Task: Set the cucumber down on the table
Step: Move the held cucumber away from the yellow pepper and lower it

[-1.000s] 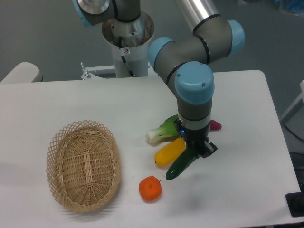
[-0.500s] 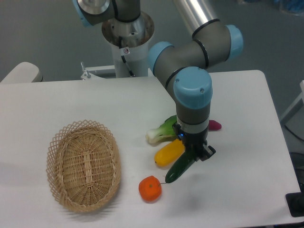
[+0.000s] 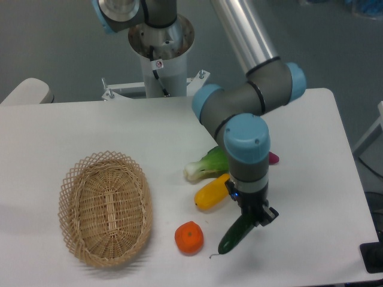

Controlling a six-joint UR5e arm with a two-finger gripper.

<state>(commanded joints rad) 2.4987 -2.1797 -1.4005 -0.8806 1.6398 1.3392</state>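
White and smooth, the table (image 3: 90,128) had rounded corners and carried everything in view. The gripper (image 3: 254,216) hung near the front edge, right of centre, clenched on the upper end of the cucumber (image 3: 235,234), a slim, glossy, dark green toy that slanted down to the left, its thin stem tip (image 3: 213,256) curling at or above the tabletop. Whether the body itself touched the surface could not be told.

The risk lay in the release. If the jaws opened while the cucumber was tilted, the slick rounded body would probably drop onto its side and roll, perhaps toward the front edge, or against the orange fruit (image 3: 189,237), a dimpled ball just to its left. Pressing lower could jam the stem tip against the table.

Behind, toward the table's middle, lay a smooth yellow oblong vegetable (image 3: 212,191) and a leafy bok choy (image 3: 206,164) with a white stalk, while a small magenta piece (image 3: 273,158) showed behind the arm. An oval woven wicker basket (image 3: 105,207), open-latticed at its rim, sat well apart toward the left edge.
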